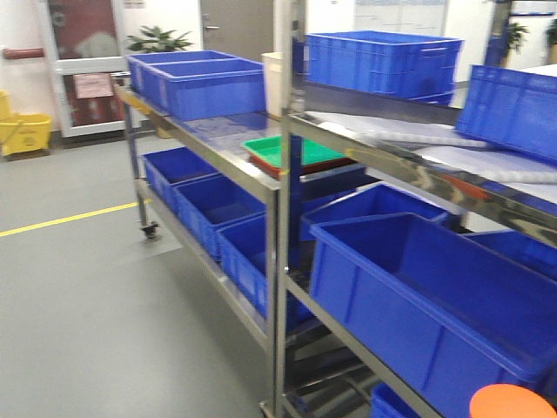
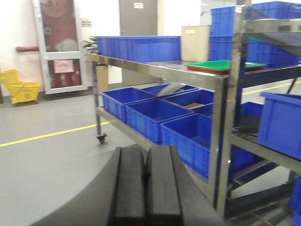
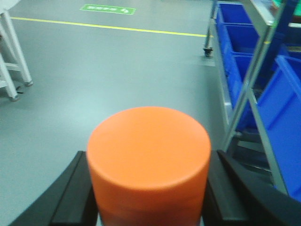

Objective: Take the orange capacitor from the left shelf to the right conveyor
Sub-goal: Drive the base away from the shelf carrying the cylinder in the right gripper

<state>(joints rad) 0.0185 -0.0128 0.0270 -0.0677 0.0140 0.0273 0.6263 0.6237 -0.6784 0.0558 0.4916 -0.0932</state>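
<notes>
The orange capacitor (image 3: 148,160) fills the right wrist view, top toward the camera, held between the two black fingers (image 3: 75,193) of my right gripper (image 3: 148,200), which is shut on its sides. Its top also pokes into the front view's bottom right corner as an orange disc (image 1: 513,402). The left shelf (image 1: 283,218), a steel rack with blue bins, stands ahead and to the right. My left gripper (image 2: 146,165) is shut, pads touching, with nothing in it, facing the shelf post (image 2: 221,117). The right conveyor is out of view.
Blue bins (image 1: 418,287) line both shelf levels, and a green tray (image 1: 291,152) lies on the upper one. A yellow mop bucket (image 1: 22,131) stands far left by the door. Grey floor with a yellow line (image 1: 70,218) lies to the left. White frame legs (image 3: 11,56) stand nearby.
</notes>
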